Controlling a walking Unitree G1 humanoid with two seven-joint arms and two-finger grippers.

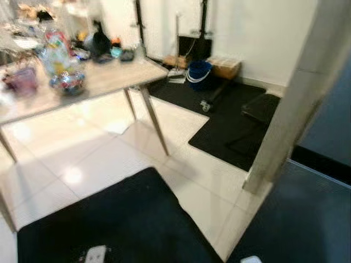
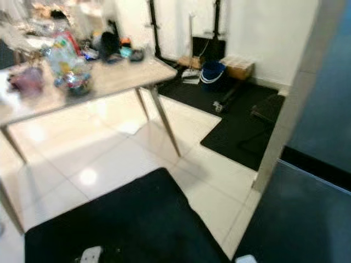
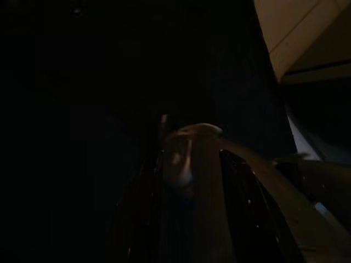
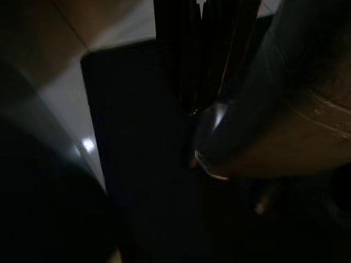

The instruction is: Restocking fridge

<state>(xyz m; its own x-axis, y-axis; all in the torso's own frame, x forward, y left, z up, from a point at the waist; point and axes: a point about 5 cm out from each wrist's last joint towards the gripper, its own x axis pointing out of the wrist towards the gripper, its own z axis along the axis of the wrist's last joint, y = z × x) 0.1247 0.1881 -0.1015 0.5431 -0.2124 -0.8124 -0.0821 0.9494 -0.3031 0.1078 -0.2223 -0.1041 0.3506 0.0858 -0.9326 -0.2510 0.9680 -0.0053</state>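
A pale table point(image 1: 118, 75) stands at the left with a heap of groceries on it: a clear bag of packets and bottles point(image 1: 55, 52), a bowl of colourful wrapped items point(image 1: 67, 82) and a purple thing point(image 1: 22, 79). A dark grey panel point(image 1: 307, 219) with a pale upright edge point(image 1: 290, 104) rises at the right; I cannot tell whether it is the fridge. Both arms hang idle in shade. My left gripper point(image 3: 192, 142) is barely made out over the dark mat. My right gripper point(image 4: 204, 104) points down at the mat beside my leg, fingers together, holding nothing.
A black mat point(image 1: 109, 219) lies underfoot on the glossy white tile floor point(image 1: 98, 153). More black mats point(image 1: 230, 126) cover the far right floor. A blue bucket point(image 1: 198, 71), a cardboard box point(image 1: 226, 67) and black stands sit along the white back wall.
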